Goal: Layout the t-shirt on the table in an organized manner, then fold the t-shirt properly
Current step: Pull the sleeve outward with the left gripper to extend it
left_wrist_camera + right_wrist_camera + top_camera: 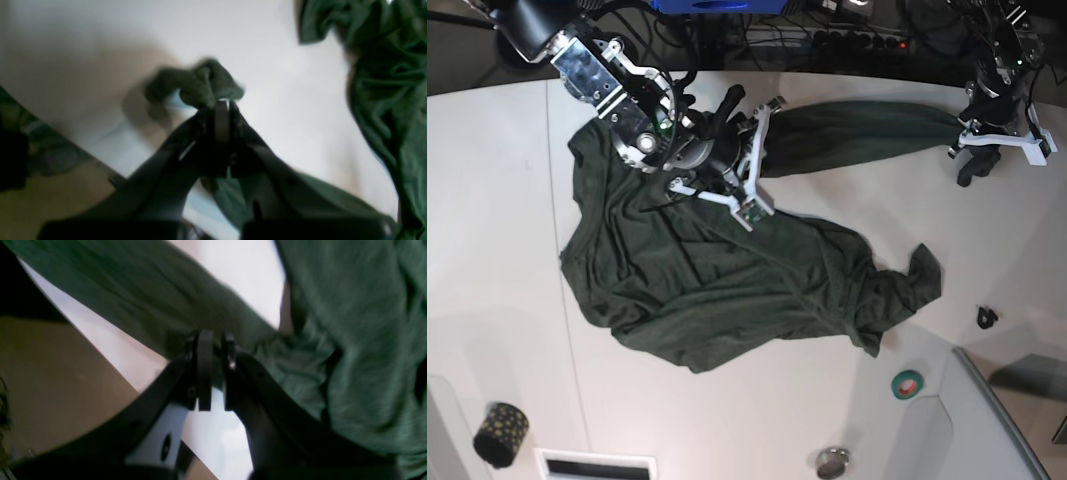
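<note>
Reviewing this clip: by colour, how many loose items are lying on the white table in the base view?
Dark green: 1, the t-shirt
Green and red: 1, tape roll
Black with yellow dots: 1, patterned roll
Black: 1, small clip-like piece
Grey metallic: 1, round disc
Total: 5

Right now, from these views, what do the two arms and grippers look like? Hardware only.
Left gripper: matte black fingers that taper to flat narrow pads, blurred in its wrist view. Right gripper: same black fingers. In the base view the right arm shows silver-grey metal links, black joints, white brackets and a small green part; the left arm is black with a white bracket.
</note>
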